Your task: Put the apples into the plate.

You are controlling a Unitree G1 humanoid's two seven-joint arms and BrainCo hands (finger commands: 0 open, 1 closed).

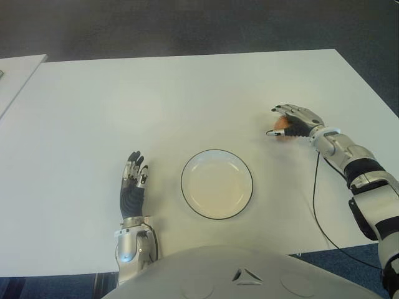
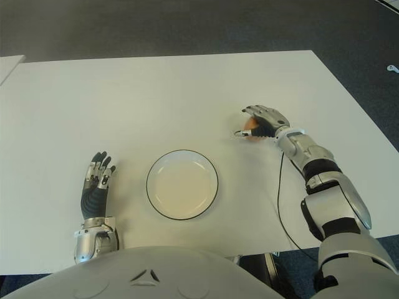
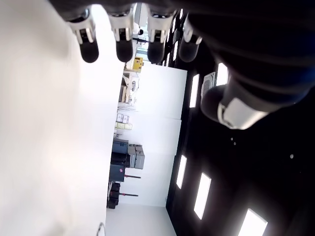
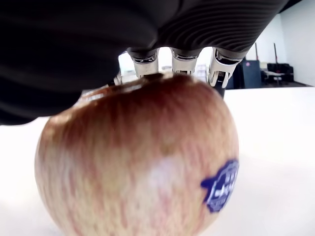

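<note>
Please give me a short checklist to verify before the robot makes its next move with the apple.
1. Right robot hand is over the reddish-yellow apple with a blue sticker, fingers curled across its top: ok.
2. Grasp is firm: cannot tell; the apple appears to sit on the white table.
3. Round white plate with a dark rim holds nothing: ok.
4. Table between apple and plate is free of things: ok.
5. Left robot hand is open, left of the plate, out of the way: ok.
</note>
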